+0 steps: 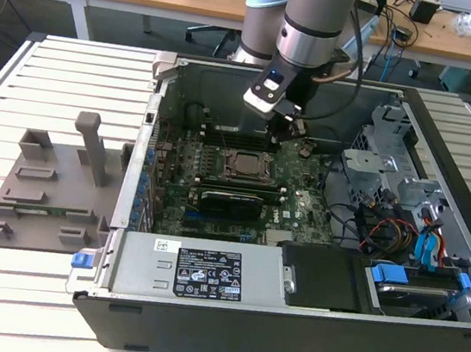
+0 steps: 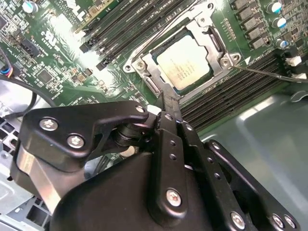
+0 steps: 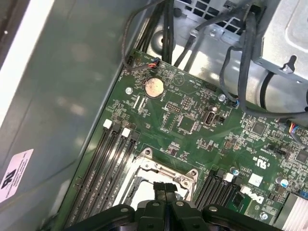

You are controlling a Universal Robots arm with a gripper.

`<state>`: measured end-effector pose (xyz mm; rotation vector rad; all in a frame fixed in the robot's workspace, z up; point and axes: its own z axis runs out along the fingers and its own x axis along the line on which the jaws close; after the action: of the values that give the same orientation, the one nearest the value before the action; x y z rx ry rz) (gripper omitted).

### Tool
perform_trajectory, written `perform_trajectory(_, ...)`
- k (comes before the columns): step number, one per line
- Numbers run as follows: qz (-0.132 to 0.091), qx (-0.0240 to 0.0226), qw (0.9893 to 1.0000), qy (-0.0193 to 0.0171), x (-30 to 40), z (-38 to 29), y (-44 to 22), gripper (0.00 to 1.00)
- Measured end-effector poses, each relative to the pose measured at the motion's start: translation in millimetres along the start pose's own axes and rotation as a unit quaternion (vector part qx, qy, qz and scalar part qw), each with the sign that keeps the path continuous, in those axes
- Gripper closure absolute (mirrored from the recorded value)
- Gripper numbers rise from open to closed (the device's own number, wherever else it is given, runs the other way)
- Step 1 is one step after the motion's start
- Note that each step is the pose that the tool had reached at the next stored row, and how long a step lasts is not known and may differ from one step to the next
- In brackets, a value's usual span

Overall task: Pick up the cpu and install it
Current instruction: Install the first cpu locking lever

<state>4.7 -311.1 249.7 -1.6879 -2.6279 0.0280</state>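
The cpu (image 2: 184, 65), a silvery square chip, lies flat inside the metal socket frame (image 2: 211, 33) on the green motherboard (image 1: 302, 198). In the exterior view the cpu (image 1: 243, 167) sits in the middle of the open computer case. My gripper (image 1: 289, 131) hangs just above the board, toward the exterior view's right of the socket. Both wrist views show its black fingers pressed together with nothing between them: gripper (image 2: 162, 96), gripper (image 3: 164, 186). The fingertips hover close to the socket's edge, apart from the chip.
Black memory slots (image 2: 226, 94) flank the socket. Cable bundles (image 3: 240, 57) and drive bays (image 1: 416, 252) crowd the case at the exterior view's right. A labelled metal box (image 1: 205, 272) sits at the front. A grey fixture (image 1: 51, 191) stands on the slatted table outside the case.
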Motion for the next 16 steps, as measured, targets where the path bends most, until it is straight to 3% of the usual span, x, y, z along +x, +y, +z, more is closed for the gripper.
perform_trajectory(11,-0.038,0.0002,0.9993,-0.0009,0.0,0.0,0.0,0.89)
perform_trajectory(16,-0.059,0.0003,0.9983,-0.0015,0.0,0.0,0.0,0.89)
